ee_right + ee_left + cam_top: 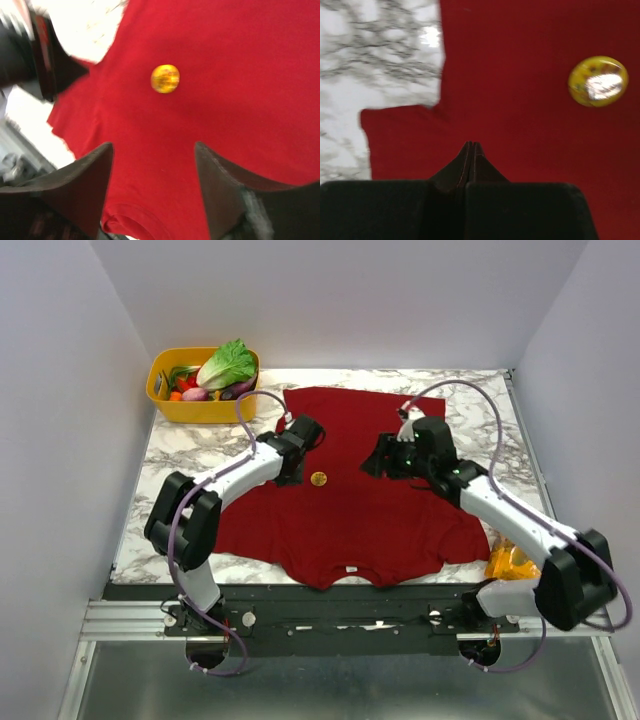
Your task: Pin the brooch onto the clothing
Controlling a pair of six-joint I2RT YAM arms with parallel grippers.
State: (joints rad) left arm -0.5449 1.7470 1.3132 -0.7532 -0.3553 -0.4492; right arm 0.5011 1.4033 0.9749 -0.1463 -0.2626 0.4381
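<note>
On the middle of the clothing (350,505) you see the brooch (319,478); only the wrist views show the left gripper (471,148) pressed together and the right gripper (152,146) spread apart.

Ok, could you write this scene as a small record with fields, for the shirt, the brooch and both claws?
clothing: dark red T-shirt, flat on the marble table, neck toward the arms
brooch: yellow disc lying on the shirt, in no claw
left claw: shut, empty, beside the brooch
right claw: open, empty, brooch ahead of it
other: yellow basket of vegetables, far left corner; orange bag, near right
</note>
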